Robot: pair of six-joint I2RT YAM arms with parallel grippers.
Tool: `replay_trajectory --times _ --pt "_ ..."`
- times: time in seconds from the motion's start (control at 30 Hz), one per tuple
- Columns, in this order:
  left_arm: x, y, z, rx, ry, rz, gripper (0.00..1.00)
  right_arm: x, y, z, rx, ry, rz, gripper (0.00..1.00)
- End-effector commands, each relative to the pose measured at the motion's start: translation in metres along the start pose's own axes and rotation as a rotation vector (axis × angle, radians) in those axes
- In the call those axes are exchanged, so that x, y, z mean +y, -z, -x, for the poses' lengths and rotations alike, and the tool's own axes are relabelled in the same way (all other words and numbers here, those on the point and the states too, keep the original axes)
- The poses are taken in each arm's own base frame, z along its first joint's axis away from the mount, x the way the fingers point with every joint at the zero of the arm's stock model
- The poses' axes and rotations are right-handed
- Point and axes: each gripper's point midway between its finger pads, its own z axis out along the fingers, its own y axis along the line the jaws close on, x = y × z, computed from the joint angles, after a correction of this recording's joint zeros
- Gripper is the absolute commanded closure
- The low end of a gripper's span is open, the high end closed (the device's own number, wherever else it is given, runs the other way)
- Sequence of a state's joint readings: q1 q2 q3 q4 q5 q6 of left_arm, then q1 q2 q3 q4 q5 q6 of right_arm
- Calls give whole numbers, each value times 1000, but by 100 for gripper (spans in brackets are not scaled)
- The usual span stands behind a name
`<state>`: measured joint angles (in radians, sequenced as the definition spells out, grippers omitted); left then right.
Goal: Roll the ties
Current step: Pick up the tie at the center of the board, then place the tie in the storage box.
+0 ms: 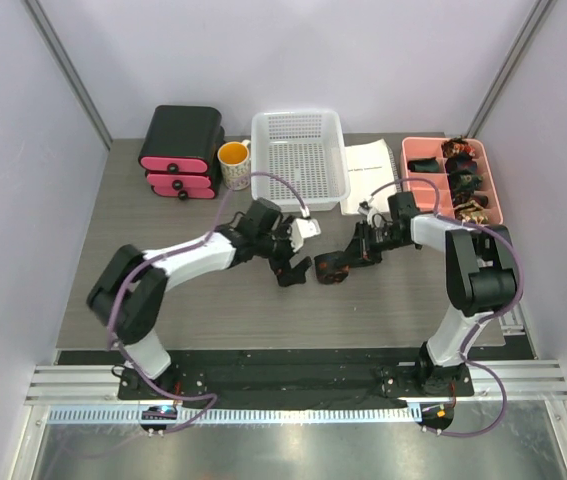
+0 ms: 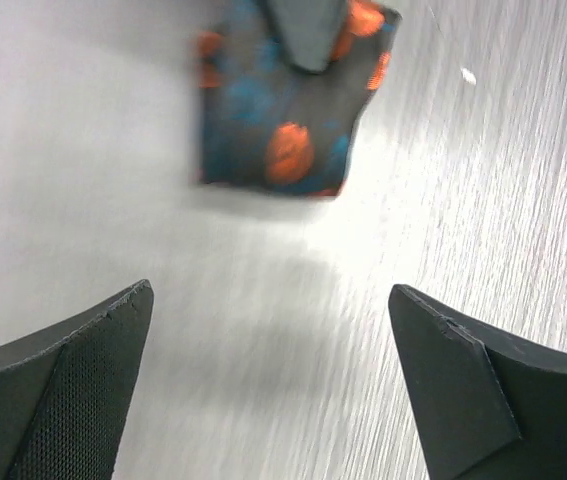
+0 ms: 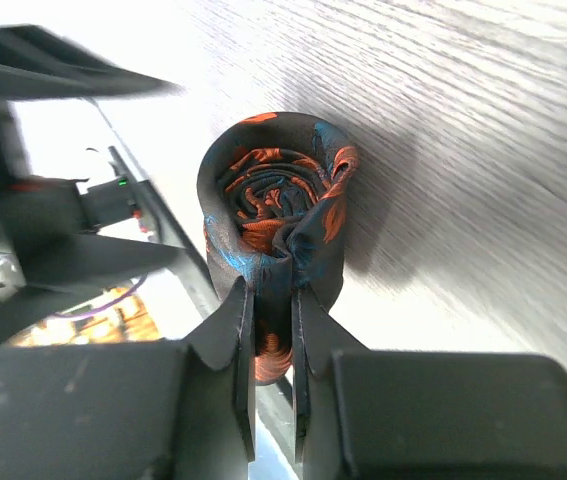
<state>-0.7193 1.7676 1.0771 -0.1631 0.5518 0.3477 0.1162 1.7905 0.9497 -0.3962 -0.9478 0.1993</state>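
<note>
A dark tie with orange-red and blue blotches is wound into a small coil (image 3: 275,205) and held at mid-table (image 1: 331,268). My right gripper (image 3: 272,300) is shut on the coil's near wall, pinching the fabric between both fingers. My left gripper (image 2: 268,330) is open and empty, its fingers spread wide over bare table, just left of the coil (image 2: 285,110); it shows in the top view (image 1: 293,268). The right gripper reaches in from the right (image 1: 348,262).
A pink tray (image 1: 452,178) at the back right holds several rolled ties. A white basket (image 1: 298,160), a sheet of paper (image 1: 370,172), a yellow mug (image 1: 234,164) and a black-and-pink drawer box (image 1: 181,150) stand along the back.
</note>
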Motion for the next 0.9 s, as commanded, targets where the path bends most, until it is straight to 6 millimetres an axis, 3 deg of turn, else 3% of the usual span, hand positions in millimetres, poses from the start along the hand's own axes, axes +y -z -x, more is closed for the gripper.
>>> replay_trajectory --times 0.0,0.03,0.07,0.13,0.3,0.37,0.47,0.5,0.57,0.7,0.77,0.87 --pt "13 61 56 -157 -98 187 0 19 23 18 -69 150 -60 99" --pt "12 84 75 -220 -146 239 0 27 30 19 -80 189 -62 99" --pt "14 92 69 -225 -150 270 0 35 35 26 -97 227 -60 99" --pt "8 122 88 -315 -240 333 0 53 48 31 -123 307 -74 99" --pt "-23 138 71 -344 -500 301 0 89 73 31 -168 524 -92 99" --pt "-31 145 74 -382 -576 304 0 106 82 27 -193 606 -104 99" --pt "-42 141 80 -449 -624 298 0 126 92 23 -234 713 -114 99" --pt "-31 146 94 -478 -651 398 0 130 90 20 -230 750 -125 99" --pt "-38 139 104 -497 -697 433 0 138 92 17 -243 809 -144 99" --pt "-32 129 125 -527 -712 490 0 158 97 11 -283 898 -161 99" --pt "-35 129 138 -559 -716 493 0 158 101 18 -312 868 -203 99" --pt "-37 129 138 -554 -698 478 0 160 113 33 -333 832 -282 99"
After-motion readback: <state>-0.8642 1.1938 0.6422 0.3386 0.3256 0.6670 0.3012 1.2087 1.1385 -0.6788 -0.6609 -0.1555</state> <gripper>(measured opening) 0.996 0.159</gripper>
